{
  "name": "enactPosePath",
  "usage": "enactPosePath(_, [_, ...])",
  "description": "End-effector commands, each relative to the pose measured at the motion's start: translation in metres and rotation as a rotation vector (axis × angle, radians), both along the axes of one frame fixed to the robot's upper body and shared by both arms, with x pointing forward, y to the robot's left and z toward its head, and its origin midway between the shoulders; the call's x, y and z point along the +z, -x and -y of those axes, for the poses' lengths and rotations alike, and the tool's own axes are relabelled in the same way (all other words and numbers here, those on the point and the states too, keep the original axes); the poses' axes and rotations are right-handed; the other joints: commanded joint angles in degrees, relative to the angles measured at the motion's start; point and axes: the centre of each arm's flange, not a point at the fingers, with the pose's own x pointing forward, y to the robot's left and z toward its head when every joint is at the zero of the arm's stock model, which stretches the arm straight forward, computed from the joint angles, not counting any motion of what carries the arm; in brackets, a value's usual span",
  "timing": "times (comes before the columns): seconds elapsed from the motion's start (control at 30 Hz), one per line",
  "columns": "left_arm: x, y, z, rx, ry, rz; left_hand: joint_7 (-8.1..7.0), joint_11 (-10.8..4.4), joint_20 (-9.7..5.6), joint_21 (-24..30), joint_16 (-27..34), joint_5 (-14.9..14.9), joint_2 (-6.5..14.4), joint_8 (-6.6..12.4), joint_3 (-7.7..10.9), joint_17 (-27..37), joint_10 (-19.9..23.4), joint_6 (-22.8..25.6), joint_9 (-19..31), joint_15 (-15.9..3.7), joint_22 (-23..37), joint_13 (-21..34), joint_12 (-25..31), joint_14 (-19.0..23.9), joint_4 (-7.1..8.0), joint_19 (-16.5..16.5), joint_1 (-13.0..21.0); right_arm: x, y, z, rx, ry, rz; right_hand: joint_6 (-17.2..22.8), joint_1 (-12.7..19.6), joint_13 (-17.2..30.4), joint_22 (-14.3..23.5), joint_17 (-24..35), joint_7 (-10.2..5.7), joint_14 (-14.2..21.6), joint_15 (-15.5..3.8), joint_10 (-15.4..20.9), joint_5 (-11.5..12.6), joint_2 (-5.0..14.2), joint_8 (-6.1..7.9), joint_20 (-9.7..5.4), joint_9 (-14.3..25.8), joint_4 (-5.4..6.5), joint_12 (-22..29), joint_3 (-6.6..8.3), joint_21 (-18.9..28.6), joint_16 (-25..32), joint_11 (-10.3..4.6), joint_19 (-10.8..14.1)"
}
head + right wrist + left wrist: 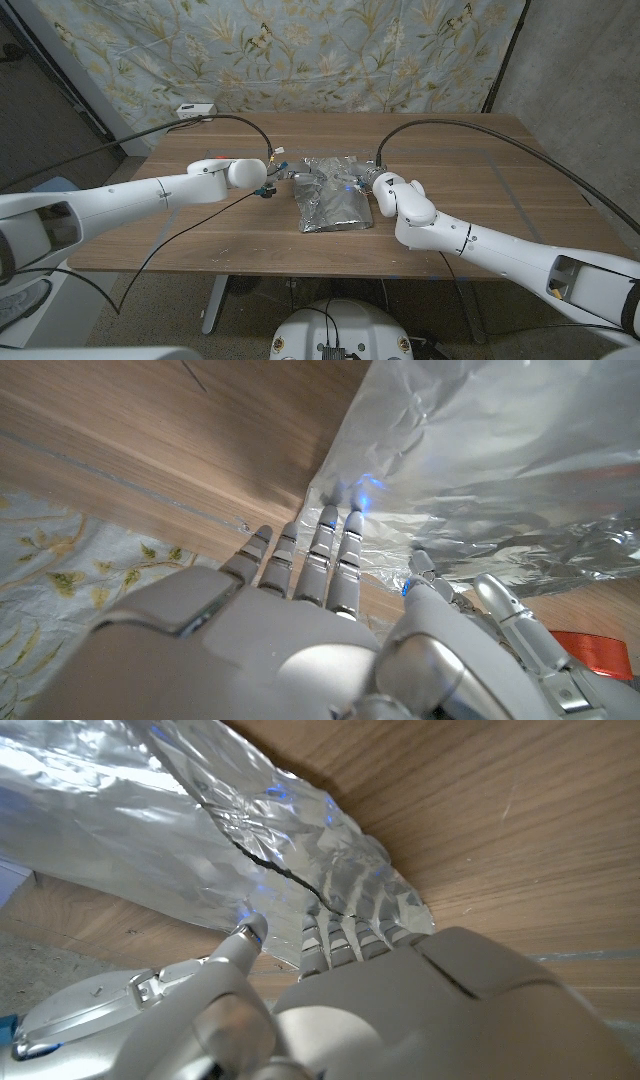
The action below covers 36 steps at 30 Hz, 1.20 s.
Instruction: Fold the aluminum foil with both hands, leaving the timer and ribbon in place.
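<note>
From the head view the foil (pixel 330 192) lies crumpled mid-tabletop (pixel 480 200), with the left robot hand (pixel 272 183) and right robot hand (pixel 372 182) at its opposite far corners. The right wrist view adds a red object (pixel 600 655) (too cropped to name) beside the foil. No writing is legible. Each robot hand pinches a foil edge between thumb and fingers (pixel 345 935), right fingers (pixel 325 555) likewise.

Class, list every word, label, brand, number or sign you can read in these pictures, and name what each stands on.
None can be read.
White box at the table's far edge: any marks too small to read.
Aluminum foil: bare, crinkled, no print.
Red thing: no print to be read.
</note>
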Motion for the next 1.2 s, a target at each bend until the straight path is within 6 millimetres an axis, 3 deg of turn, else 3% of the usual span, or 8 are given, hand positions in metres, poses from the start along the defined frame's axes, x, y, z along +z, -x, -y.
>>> enactPosePath(0.03, [-0.001, 0.002, 0.001, 0.001, 0.002, -0.001, 0.07, 0.10, 0.05, 0.1, 0.1, 0.1, 0.0, 0.15, -0.33, 0.2, 0.2, 0.2, 0.2, 0.15, 0.1, 0.3, 0.1, 0.3, 0.07, 0.1, 0.7, 0.002, 0.001, 0.002, 0.008, 0.004, 0.008, 0.2, 0.1, 0.1, 0.1, 0.2, -0.28, 0.2, -0.02, -0.1, -0.1, -0.25, -0.09, 0.08, 0.0, -0.19, -0.1, 0.55, 0.2, 0.3, -0.23, 0.4])
enactPosePath(0.7, [-0.003, 0.003, 0.004, 0.013, 0.014, 0.003, 0.16, 0.12, 0.11, 0.1, 0.1, 0.1, 0.1, 0.14, -0.38, 0.2, 0.2, 0.1, 0.2, 0.14, 0.1, 0.3, 0.1, 0.3, 0.11, 0.1, 0.8, 0.042, 0.035, 0.001, 0.069, -0.005, 0.070, 0.1, -0.4, 0.1, 0.1, 0.2, -0.27, 0.2, 0.23, -0.2, -0.4, -0.43, -0.29, 0.24, 0.0, -0.01, -0.2, 0.76, 0.1, 0.2, -0.11, 0.2])
enactPosePath(1.2, [-0.001, 0.001, 0.008, 0.010, 0.027, 0.009, 0.18, 0.06, 0.09, 0.1, 0.1, 0.2, 0.1, 0.18, -0.42, 0.2, 0.2, 0.2, 0.2, 0.14, 0.1, 0.3, 0.1, 0.3, 0.12, 0.1, 0.9, 0.040, 0.061, 0.009, 0.038, -0.010, 0.037, 0.4, -0.1, 0.1, 0.1, 0.2, -0.07, 0.2, 0.41, 0.1, -0.5, -0.46, -0.24, 0.29, 0.0, -0.39, -0.2, 1.24, 0.1, 0.1, -0.09, 0.3])
